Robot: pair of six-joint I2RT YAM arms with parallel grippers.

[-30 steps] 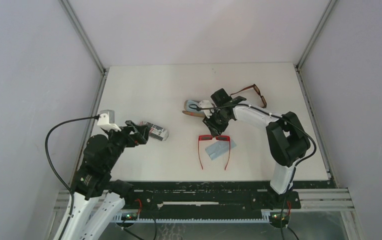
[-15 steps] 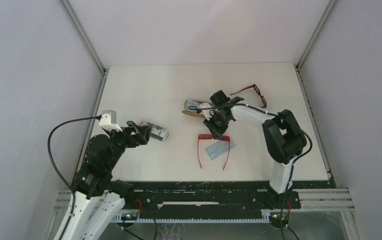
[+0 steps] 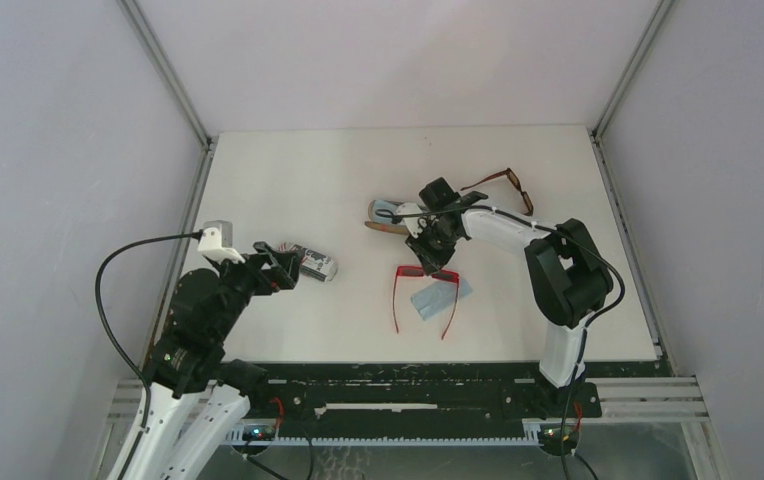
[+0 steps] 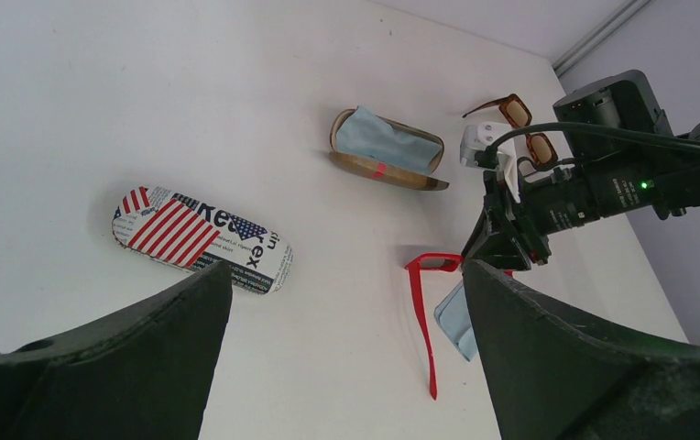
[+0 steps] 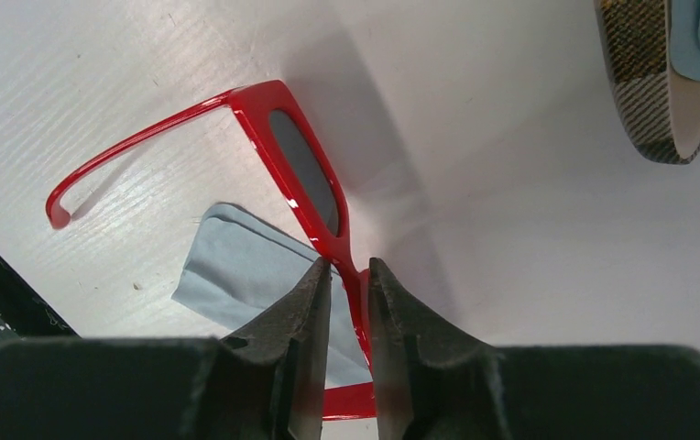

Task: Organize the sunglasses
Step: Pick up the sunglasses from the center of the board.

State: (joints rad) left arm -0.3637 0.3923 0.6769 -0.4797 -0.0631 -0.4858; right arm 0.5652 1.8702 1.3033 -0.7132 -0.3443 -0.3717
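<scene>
The red sunglasses [image 3: 413, 272] lie open near the table's middle, temple arms toward the near edge, partly over a light blue cloth [image 3: 442, 296]. My right gripper [image 3: 431, 258] comes down on them. In the right wrist view its jaws [image 5: 348, 275] are closed on the bridge of the red frame [image 5: 264, 92]. The brown sunglasses [image 3: 506, 185] rest at the back right, behind the right arm. My left gripper [image 3: 283, 268] hovers open at the left, beside the flag-print case [image 3: 314, 264], holding nothing. In the left wrist view the red sunglasses' temple arm [image 4: 424, 316] shows between the wide-open fingers.
An open brown case [image 3: 388, 215] with a blue cloth inside lies just left of the right wrist, also in the wrist views [image 4: 386, 151] [image 5: 658, 82]. The closed flag-print case [image 4: 202, 240] lies ahead of the left fingers. Metal rails edge the table.
The right jaws have closed in on the bridge of the red sunglasses. The pair has slid slightly to the left with the gripper. The left arm has stayed still.
</scene>
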